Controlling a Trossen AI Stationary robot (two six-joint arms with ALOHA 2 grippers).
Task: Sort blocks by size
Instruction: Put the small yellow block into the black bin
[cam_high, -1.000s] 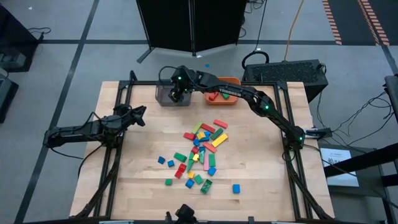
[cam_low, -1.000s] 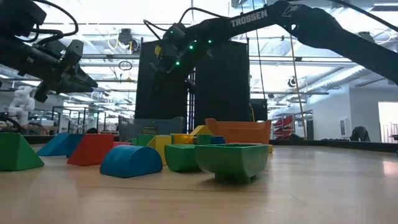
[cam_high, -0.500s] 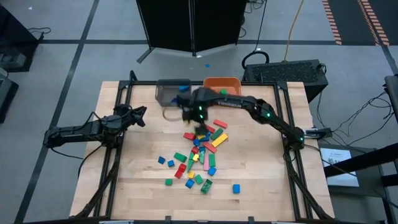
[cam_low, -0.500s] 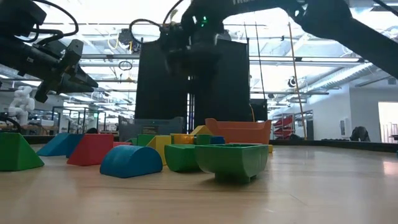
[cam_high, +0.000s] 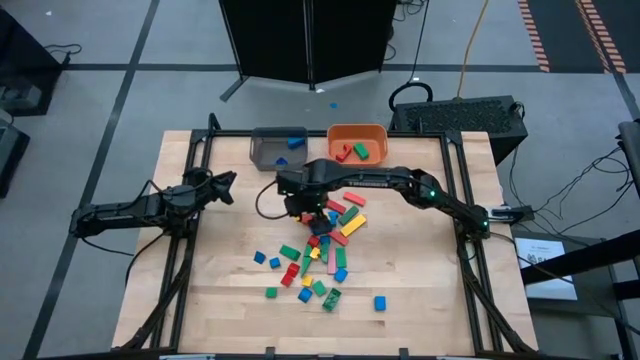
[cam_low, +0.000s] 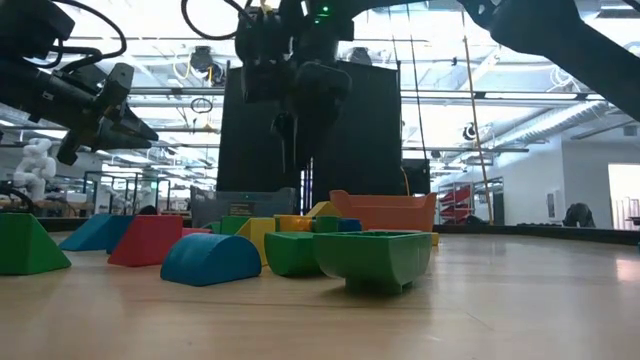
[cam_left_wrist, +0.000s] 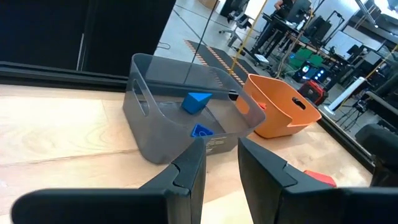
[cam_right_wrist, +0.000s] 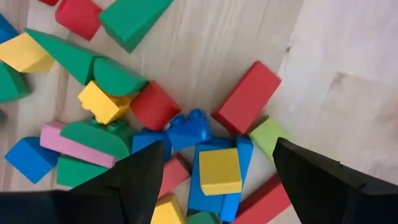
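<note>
Right gripper (cam_high: 305, 207), jaws open and empty, hangs above the far end of the blocks (cam_high: 318, 250) at mid-counter (cam_high: 230, 260). Left gripper (cam_high: 222, 183), jaws parted, empty, waits left. Legible writing: TROSSEN, on the right arm.

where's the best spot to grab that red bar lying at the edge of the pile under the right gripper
Probably across its two long sides, near the middle, coming straight down. The red bar lies flat on the table at a slant, bare wood along one long side; the light green block crowds one end. The open right gripper would likely need to turn to match.
</note>
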